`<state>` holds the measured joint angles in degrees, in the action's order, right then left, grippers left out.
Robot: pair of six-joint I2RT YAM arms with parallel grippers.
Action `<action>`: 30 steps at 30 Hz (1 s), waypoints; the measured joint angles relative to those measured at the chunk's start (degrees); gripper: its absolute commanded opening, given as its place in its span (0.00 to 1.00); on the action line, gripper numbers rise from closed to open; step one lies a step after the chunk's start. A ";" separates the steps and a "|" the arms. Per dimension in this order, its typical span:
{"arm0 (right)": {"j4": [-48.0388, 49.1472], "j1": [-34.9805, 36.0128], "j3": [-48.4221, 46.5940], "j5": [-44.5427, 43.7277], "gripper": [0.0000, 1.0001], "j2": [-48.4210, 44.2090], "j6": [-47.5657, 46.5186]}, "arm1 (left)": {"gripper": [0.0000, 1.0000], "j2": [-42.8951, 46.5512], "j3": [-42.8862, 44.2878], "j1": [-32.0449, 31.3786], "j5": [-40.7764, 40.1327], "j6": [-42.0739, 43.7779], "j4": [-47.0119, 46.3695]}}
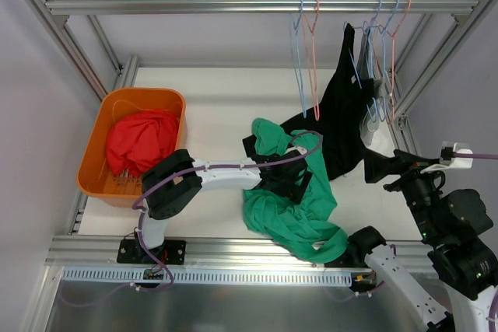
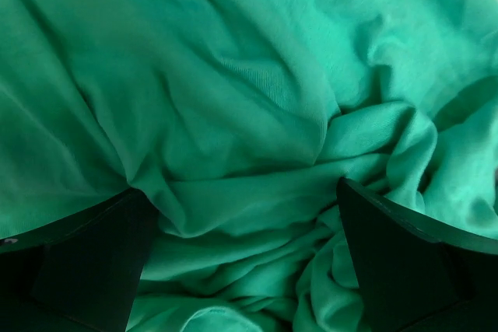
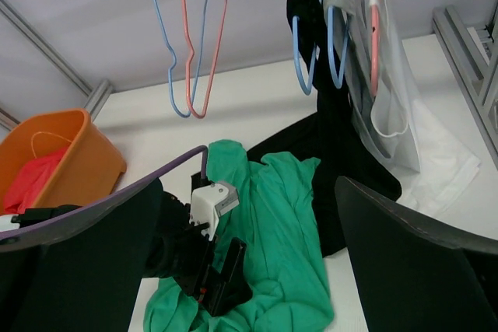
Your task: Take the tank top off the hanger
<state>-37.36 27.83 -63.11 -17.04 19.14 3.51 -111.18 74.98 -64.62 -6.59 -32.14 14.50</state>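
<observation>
A green tank top point(image 1: 288, 219) lies crumpled on the white table, off any hanger; it fills the left wrist view point(image 2: 233, 99) and shows in the right wrist view point(image 3: 288, 215). My left gripper point(image 1: 292, 184) is low over it, fingers wide apart with green folds between them point(image 2: 237, 215), not pinched. A black garment point(image 1: 338, 126) hangs from a blue hanger point(image 3: 303, 60) on the rod, its lower part resting on the table. My right gripper point(image 1: 381, 165) is open and empty, raised at the right, facing the clothes point(image 3: 247, 231).
An orange basket point(image 1: 93, 145) with a red cloth point(image 1: 140, 141) stands at the left. Empty blue and pink hangers point(image 1: 307, 44) hang from the metal rod point(image 1: 233, 5). A white garment point(image 3: 436, 153) hangs at far right beside the frame posts.
</observation>
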 measured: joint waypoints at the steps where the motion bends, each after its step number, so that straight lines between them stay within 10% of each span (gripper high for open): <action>1: -0.72 0.00 0.13 0.09 0.99 -0.20 -0.15 | 0.99 -0.44 0.00 -0.37 -0.15 -0.42 0.00; 4: -2.14 0.00 0.70 0.68 1.00 -0.72 -0.55 | 0.85 -0.72 0.00 -1.42 -2.19 -2.60 -0.31; 8: -3.21 0.00 1.62 1.73 0.99 -0.85 -0.59 | 0.04 -1.09 -0.90 -1.79 -5.01 -5.57 -0.35; 9: -3.37 0.00 1.79 1.92 0.99 -0.85 -0.57 | 0.00 -1.09 -1.20 -1.77 -5.66 -6.40 -0.28; 30: -3.21 0.00 3.96 2.43 0.99 -3.43 -0.61 | 0.00 41.00 -5.09 -2.93 -24.68 -1.18 11.69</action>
<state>-40.58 27.83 -59.16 -14.61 15.70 2.90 -70.17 69.89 -67.55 -31.27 -33.32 26.20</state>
